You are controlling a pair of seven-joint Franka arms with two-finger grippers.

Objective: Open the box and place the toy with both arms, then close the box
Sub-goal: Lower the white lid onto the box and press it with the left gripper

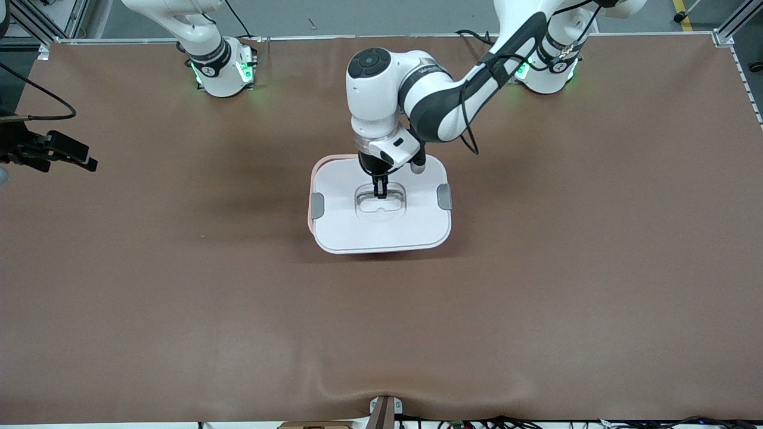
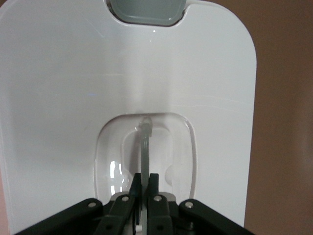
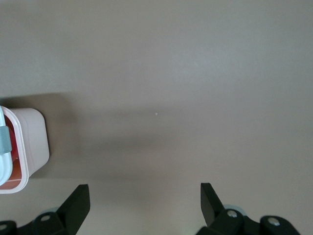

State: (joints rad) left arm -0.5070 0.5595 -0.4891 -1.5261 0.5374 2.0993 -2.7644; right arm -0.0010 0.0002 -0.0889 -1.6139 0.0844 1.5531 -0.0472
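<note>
The box (image 1: 380, 205) stands mid-table, a pink tub (image 3: 29, 142) under a white lid (image 2: 73, 88) with grey end clips (image 1: 444, 196). A strip of pink rim shows along the lid's edge toward the right arm's end. My left gripper (image 1: 380, 192) reaches down into the lid's recess, shut on the clear centre handle (image 2: 145, 139), which stands upright between its fingers (image 2: 137, 183). My right gripper (image 1: 83, 156) hangs open over bare table at the right arm's end, with nothing between its fingers (image 3: 80, 198). The toy is hidden.
The brown table mat (image 1: 536, 298) spreads all round the box. Both arm bases (image 1: 223, 71) stand along the edge farthest from the front camera. A small mount (image 1: 381, 411) sits at the table's nearest edge.
</note>
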